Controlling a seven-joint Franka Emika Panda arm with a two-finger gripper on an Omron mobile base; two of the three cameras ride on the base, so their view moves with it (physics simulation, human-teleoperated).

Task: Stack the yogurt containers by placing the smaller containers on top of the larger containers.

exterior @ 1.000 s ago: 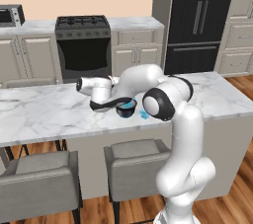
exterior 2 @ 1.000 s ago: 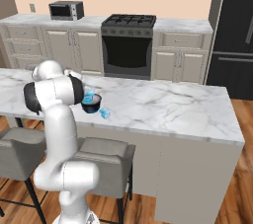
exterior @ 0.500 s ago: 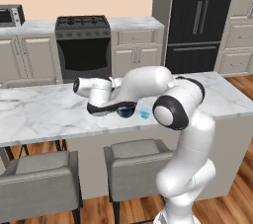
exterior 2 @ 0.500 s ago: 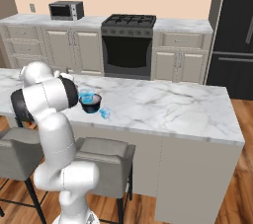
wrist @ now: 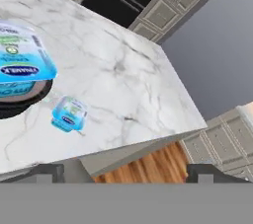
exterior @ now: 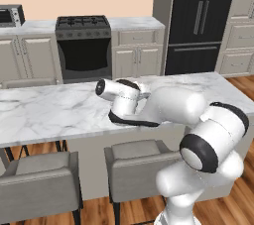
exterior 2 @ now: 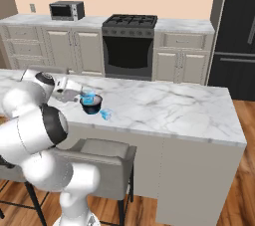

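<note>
The white marble island worktop carries everything, with the white robot arm with dark joints lying low across its near side. Near the worktop's near edge, towards its left end as the right base view shows it, stands a dark round bowl, and the larger light-blue yogurt cup with a pale printed top sits in that bowl, rising above its rim. The tiny light-blue yogurt cup lies tilted on the bare marble just beside the bowl, closer to the near edge and apart from the larger cup. The two-finger gripper hangs off to the side of the bowl with its jaws spread wide, holding nothing.
</note>
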